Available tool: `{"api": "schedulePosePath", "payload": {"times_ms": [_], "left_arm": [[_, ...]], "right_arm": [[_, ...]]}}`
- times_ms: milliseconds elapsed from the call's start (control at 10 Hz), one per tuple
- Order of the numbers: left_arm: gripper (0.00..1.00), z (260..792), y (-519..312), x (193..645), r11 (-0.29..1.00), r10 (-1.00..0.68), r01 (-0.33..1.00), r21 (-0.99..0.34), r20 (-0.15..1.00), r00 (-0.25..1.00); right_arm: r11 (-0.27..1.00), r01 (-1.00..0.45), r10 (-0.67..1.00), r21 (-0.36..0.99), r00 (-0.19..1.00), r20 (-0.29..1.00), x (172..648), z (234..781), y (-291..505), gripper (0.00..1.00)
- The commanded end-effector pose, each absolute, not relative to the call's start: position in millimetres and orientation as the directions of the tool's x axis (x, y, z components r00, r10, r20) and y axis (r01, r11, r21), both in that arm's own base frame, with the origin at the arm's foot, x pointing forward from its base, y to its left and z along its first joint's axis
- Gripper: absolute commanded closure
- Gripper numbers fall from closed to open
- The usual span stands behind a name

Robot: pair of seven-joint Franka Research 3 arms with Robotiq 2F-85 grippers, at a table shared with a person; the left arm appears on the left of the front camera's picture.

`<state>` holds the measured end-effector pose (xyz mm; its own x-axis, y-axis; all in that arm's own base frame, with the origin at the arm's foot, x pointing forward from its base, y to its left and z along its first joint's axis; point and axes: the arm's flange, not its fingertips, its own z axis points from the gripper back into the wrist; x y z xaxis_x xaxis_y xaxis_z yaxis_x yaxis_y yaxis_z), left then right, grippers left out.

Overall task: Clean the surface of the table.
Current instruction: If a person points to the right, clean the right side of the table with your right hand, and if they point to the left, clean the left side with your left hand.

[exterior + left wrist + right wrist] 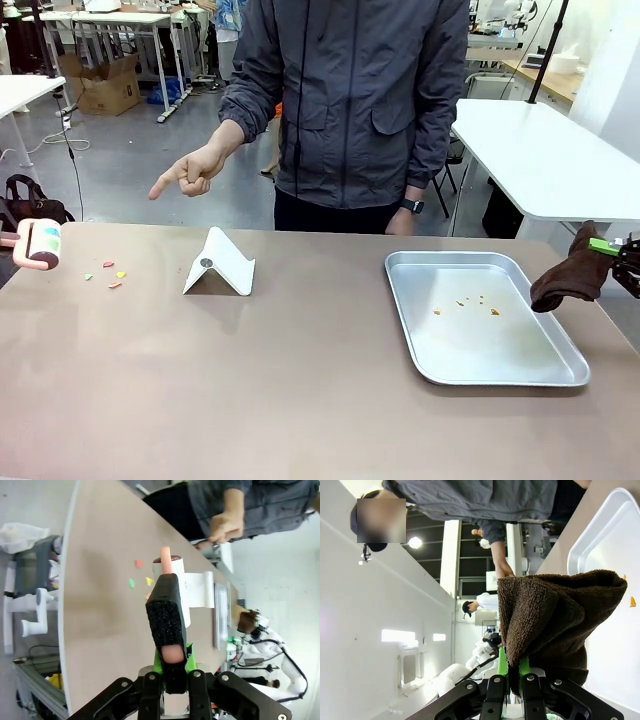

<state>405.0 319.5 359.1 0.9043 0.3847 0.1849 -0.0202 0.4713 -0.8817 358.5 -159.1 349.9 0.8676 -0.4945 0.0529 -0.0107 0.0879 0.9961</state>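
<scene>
The brownish-taupe table (300, 380) carries a few coloured crumbs (106, 276) near its far-left corner. A lint roller (38, 243) with a pink handle hovers just left of them, over the table's left edge. In the left wrist view my left gripper (167, 596) is shut on that pink handle, with the roller head (172, 572) beyond the fingertips and the crumbs (138, 564) past it. At the right edge my right gripper (612, 248) is shut on a brown cloth (568, 272) that hangs beside the tray; the cloth (555, 615) bulges above the fingers.
A shiny metal tray (520, 375) lies on the right half with small orange crumbs (466, 303) inside. A white folded card (220, 266) stands left of centre. A person at the far side points a hand (188, 173) down toward the left crumbs.
</scene>
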Motion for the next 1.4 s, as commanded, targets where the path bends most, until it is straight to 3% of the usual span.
{"api": "schedulePosePath", "payload": {"times_ms": [0,500,1300], "left_arm": [[0.82,360.3,299.3,406.2,0.512,0.371,-0.06,-0.857,0.157,0.915],[0.82,356.1,288.7,431.4,0.633,0.326,-0.092,-0.769,0.157,0.932],[0.82,339.9,242.9,464.6,0.723,0.23,-0.087,-0.686,0.119,0.966]], "right_arm": [[0.086,-0.021,-0.482,0.996,0.874,0.06,357.0,355.2,-157.5,1.0],[0.086,-0.021,-0.482,0.996,0.874,0.06,357.0,355.2,-157.5,1.0],[0.086,-0.021,-0.482,0.996,0.874,0.06,357.0,355.2,-157.5,1.0]]}}
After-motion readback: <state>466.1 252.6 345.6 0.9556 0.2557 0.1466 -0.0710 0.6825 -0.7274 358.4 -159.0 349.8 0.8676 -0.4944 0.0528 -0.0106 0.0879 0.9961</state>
